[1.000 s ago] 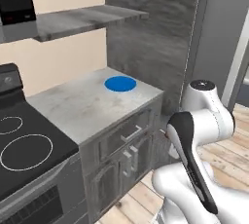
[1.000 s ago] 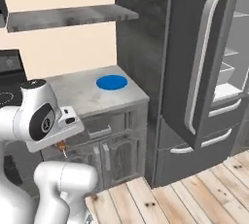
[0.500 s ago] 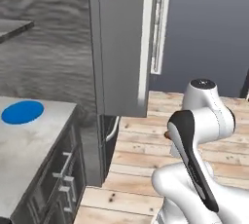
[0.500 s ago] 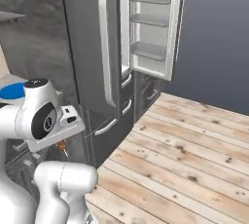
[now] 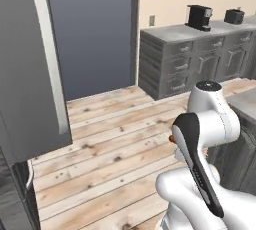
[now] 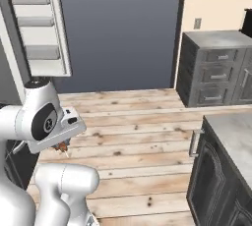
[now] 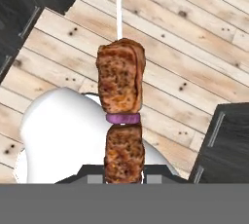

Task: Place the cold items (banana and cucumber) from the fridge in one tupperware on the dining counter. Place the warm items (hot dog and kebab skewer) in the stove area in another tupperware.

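Observation:
My gripper [image 7: 124, 173] is shut on the kebab skewer [image 7: 120, 113]. The skewer carries two browned meat chunks with a purple onion slice between them, and its white stick points away over the wooden floor. In the right base view a bit of the skewer [image 6: 62, 146] shows under the white hand, which is held close to the arm's body. The fridge [image 5: 30, 69] stands at the left, its open door with white shelves [image 6: 38, 28] beside it. Banana, cucumber, hot dog, both tupperware and the stove area are out of view.
Wooden floor [image 5: 115, 139] stretches ahead. Grey cabinets [image 5: 200, 59] along the far wall carry a coffee machine [image 5: 199, 17] and a toaster [image 5: 234, 16]. A grey-topped counter [image 6: 234, 131] with dark doors stands close at the right.
The whole picture has swung right, from the stove-side counter past the fridge to open floor and far cabinets: the camera moved. The skewer stays held in the shut gripper.

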{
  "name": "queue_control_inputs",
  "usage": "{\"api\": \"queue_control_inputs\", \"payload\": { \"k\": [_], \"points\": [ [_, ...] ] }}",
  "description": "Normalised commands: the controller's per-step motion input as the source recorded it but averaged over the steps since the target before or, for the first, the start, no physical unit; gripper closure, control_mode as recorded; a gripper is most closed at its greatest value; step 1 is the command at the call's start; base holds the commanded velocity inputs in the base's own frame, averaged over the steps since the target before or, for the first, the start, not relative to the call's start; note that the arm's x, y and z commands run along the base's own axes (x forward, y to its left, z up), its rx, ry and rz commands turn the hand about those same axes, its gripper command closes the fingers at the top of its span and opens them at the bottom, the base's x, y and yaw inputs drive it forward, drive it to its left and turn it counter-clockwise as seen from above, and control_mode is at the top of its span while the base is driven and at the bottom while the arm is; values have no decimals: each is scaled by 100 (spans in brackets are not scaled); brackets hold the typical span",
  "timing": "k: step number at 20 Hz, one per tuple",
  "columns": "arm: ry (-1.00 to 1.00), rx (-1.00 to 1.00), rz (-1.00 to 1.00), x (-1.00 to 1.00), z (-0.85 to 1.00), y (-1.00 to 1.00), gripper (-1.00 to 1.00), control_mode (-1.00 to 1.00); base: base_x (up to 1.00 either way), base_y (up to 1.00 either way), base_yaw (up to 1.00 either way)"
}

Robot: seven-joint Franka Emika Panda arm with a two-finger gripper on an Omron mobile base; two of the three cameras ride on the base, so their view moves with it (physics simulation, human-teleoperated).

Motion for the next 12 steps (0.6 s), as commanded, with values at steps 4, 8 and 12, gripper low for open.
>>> {"api": "queue_control_inputs", "payload": {
  "k": [4, 8, 12],
  "points": [
    [0, 0, 0, 0, 0, 0, 100, 100, 84, -13, -36],
    [0, 0, 0, 0, 0, 0, 100, 100, 100, -18, 0],
    [0, 0, 0, 0, 0, 0, 100, 100, 100, -49, 5]
  ]
}}
